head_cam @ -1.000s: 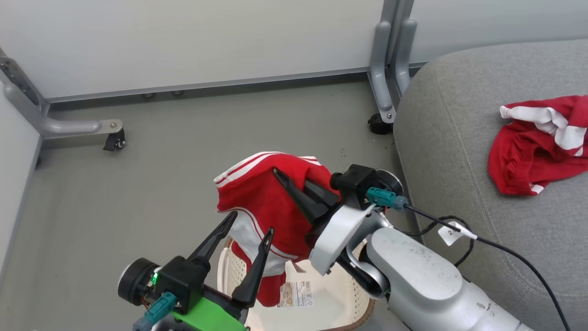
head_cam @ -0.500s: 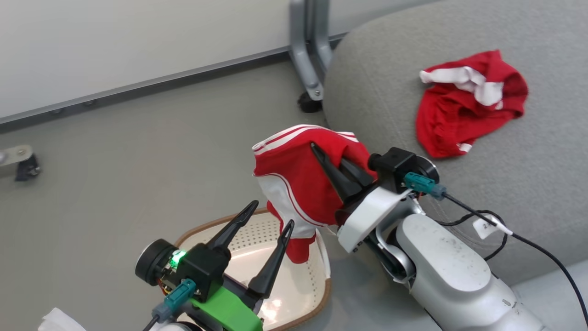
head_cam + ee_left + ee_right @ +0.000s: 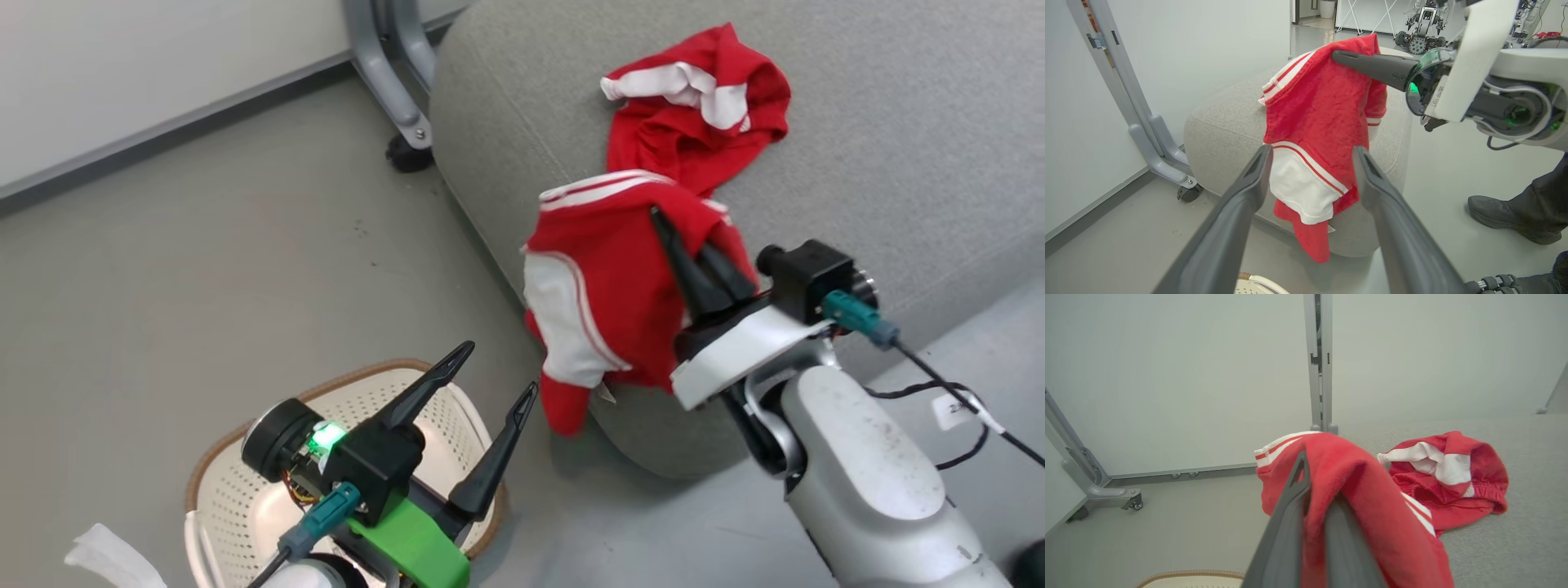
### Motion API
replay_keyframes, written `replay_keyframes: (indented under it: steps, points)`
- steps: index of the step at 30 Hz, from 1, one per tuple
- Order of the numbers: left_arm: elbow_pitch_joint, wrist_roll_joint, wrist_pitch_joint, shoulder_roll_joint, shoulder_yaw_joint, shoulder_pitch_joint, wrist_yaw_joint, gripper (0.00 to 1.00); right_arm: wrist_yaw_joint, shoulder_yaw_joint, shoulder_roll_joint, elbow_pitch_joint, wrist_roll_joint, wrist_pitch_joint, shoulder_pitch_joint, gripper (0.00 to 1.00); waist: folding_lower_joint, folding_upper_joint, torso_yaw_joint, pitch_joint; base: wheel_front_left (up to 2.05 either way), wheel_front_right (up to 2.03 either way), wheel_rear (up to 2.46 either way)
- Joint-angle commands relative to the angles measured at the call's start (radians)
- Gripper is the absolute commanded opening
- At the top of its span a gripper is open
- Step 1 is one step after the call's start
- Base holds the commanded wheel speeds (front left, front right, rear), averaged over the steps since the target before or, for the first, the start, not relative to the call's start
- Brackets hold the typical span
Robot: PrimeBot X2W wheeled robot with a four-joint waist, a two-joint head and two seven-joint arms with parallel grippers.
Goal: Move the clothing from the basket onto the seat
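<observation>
Red garment (image 3: pixel 694 122) on seat (image 3: pixel 898 122), second garment (image 3: pixel 608 282) pinched by right tool (image 3: pixel 679 233); left tool (image 3: pixel 500 367) spread.

I see one crumpled red garment (image 3: pixel 694 114) on the grey seat (image 3: pixel 898 122); the basket (image 3: pixel 214 457) stands on the floor (image 3: pixel 204 269) nearby.

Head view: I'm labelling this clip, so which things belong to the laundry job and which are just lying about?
Job: held red garment in the shut right gripper; second red garment lying on the grey seat; basket.
Lying about: partition leg with castor; person's shoe.
</observation>
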Motion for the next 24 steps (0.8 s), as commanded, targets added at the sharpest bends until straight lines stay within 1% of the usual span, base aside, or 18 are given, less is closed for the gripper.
replay_keyframes:
  steps: [1,7,14,18,21,24]
  points:
    - [-0.006,0.012,0.003,0.008,-0.001,-0.017,-0.003,1.00,0.000,-0.022,0.004,-0.012,-0.010,0.000,0.005,0.00,0.0000,0.0000,-0.048,0.052,0.00,0.00,0.00]
    - [-0.034,0.023,0.013,0.018,0.003,-0.049,-0.006,1.00,0.000,-0.141,0.003,-0.033,-0.041,0.005,-0.044,0.00,0.0000,0.0000,-0.044,0.096,0.00,0.00,0.00]
    - [-0.090,0.047,0.029,0.032,0.017,-0.125,-0.023,1.00,0.000,-0.304,-0.018,-0.040,-0.053,0.015,-0.170,0.00,0.0000,0.0000,0.012,0.186,0.00,0.00,0.00]
    - [-0.126,0.066,0.048,0.043,0.015,-0.174,-0.039,1.00,0.000,-0.394,-0.053,-0.041,-0.059,0.036,-0.272,0.00,0.0000,0.0000,0.043,0.246,0.00,0.00,0.00]
    - [-0.152,0.080,0.061,0.048,0.006,-0.208,-0.057,1.00,0.000,-0.474,-0.106,-0.031,-0.060,0.062,-0.368,0.00,0.0000,0.0000,0.070,0.297,0.00,0.00,0.00]
    - [-0.163,0.088,0.067,0.051,-0.001,-0.235,-0.072,1.00,0.000,-0.534,-0.147,-0.014,-0.063,0.086,-0.448,0.00,0.0000,0.0000,0.093,0.339,0.00,0.00,0.00]
